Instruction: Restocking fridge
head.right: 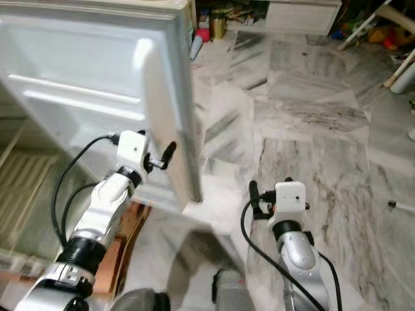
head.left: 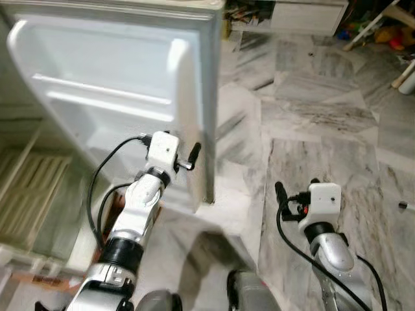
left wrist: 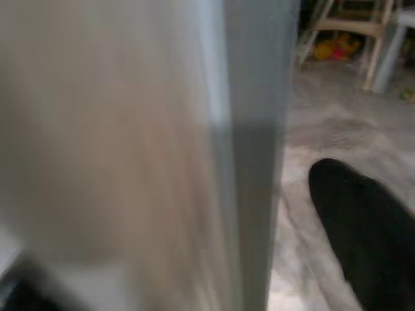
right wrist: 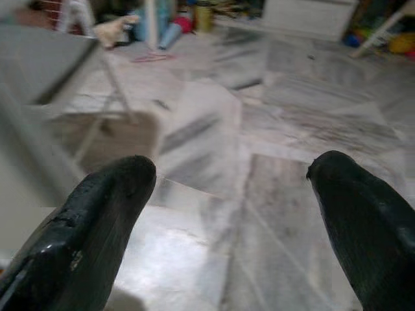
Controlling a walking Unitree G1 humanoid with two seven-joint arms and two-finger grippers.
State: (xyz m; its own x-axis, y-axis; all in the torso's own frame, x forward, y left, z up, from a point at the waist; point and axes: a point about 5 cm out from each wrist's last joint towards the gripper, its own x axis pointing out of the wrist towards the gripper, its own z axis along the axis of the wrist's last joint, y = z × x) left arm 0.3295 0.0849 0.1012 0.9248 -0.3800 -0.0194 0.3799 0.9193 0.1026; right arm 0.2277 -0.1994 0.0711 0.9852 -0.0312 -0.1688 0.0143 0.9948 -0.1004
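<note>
Left gripper [head.left: 193, 155] at your fridge door [head.left: 117, 91] edge — fingers straddling it (spread); right gripper [right wrist: 230, 188] beside door, open, empty.

Floor here is grey-veined white marble tile [head.left: 311, 123], pretty glossy. Taking the open fridge door [head.left: 117, 97] as the landmark: its bottom corner sits right above the tiles. Well beyond it, along the far wall, there's a white cabinet [head.left: 308, 16] standing on the floor. To the right of that are some colourful toys [head.left: 392, 32], too blurry to identify. A small dark object [head.left: 403, 205] lies well off to the door's right.
</note>
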